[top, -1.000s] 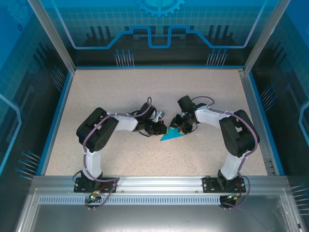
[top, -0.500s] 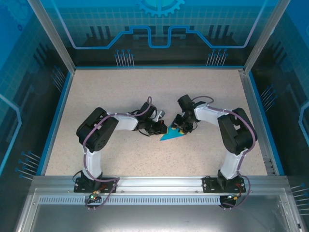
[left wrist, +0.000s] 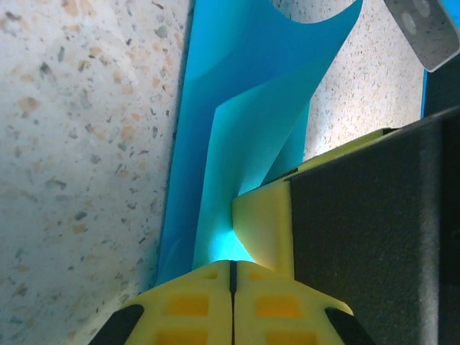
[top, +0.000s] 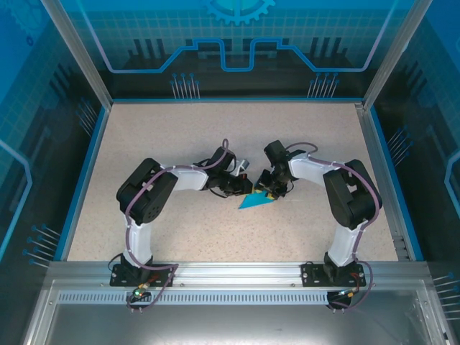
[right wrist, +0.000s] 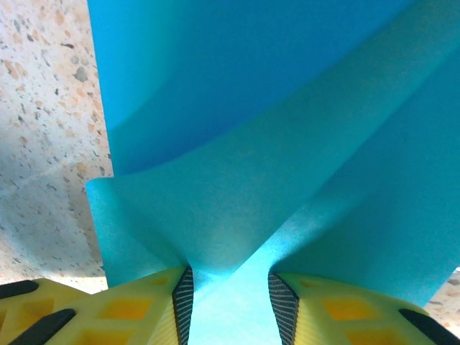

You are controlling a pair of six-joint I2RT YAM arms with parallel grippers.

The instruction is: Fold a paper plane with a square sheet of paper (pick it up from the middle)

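Note:
The square sheet of paper (top: 255, 202) is turquoise and folded into a small triangle, lying on the speckled table between both arms. My left gripper (top: 246, 190) meets its upper left edge. In the left wrist view the left gripper (left wrist: 231, 262) has its jaws shut, and a raised flap of the paper (left wrist: 244, 144) runs right into the tips. My right gripper (top: 269, 191) is at the sheet's upper right. Up close, the right gripper (right wrist: 228, 277) stands open, with a creased fold of the paper (right wrist: 251, 108) spanning the gap between its pads.
A yellow finger of the right gripper (left wrist: 264, 223) sits right beside the left gripper's tips. Blue rails (top: 85, 172) and transparent walls border the table (top: 180, 136). An aluminium frame (top: 237, 269) runs along the near edge by the arm bases.
The left arm's wrist has shifted a little right and up against the sheet. The right gripper has stayed at the paper's upper right edge.

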